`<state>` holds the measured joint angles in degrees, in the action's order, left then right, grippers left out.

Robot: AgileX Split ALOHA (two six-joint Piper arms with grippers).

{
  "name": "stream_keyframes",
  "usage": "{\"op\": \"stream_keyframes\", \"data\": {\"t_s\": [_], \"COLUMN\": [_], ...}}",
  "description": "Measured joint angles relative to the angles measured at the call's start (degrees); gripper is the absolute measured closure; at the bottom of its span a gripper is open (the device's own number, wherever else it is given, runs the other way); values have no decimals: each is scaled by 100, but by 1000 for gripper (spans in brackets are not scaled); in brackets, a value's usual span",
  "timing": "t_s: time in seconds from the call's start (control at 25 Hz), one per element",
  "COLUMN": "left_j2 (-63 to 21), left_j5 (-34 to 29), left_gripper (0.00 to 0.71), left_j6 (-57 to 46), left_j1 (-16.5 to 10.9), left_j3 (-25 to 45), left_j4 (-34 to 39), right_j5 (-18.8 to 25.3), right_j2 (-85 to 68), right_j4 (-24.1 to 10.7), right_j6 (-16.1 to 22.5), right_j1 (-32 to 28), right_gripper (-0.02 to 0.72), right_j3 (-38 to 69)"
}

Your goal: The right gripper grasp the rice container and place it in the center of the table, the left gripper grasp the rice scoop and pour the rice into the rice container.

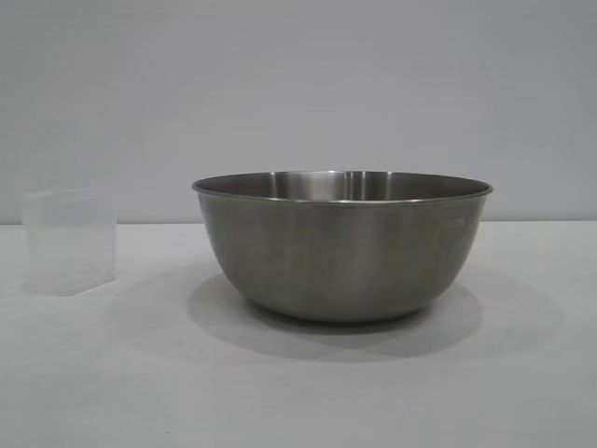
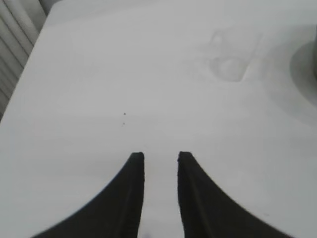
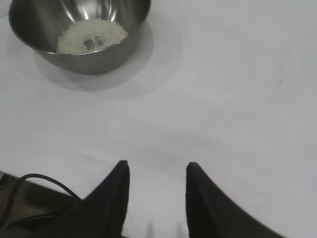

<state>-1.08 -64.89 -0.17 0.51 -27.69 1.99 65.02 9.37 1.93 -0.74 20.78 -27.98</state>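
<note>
While both arms stand back from the work area, I see the rice container (image 1: pixel 341 247) upright near the middle of the table (image 1: pixel 298 392), with the rice (image 3: pixel 91 35) lying in its bottom. I see the rice scoop (image 1: pixel 69 241) on the table, well apart from the bowl on the left arm's side. The left gripper (image 2: pixel 161 158) is slightly parted and holds nothing. The right gripper (image 3: pixel 157 168) is moderately parted, also holding nothing.
</note>
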Motion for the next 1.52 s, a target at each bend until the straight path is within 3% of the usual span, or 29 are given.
{"op": "stream_keyframes", "data": {"t_s": [1.04,1.4,1.52], "left_j2": [0,0,0], "left_j5": [34,46,56], "left_gripper": [576,576,576], "left_j6": [3,3,3], "left_j1": [0,0,0], "left_j3": [0,0,0], "left_j4": [0,11,11], "right_j5": [0,41,41], "right_j2": [-452,-1035,-1035], "right_j4": [0,11,11], "right_j6": [0,0,0], "right_j1": [-59,-1853,-2138], "right_gripper": [447,447,447], "right_j3": [0,0,0]}}
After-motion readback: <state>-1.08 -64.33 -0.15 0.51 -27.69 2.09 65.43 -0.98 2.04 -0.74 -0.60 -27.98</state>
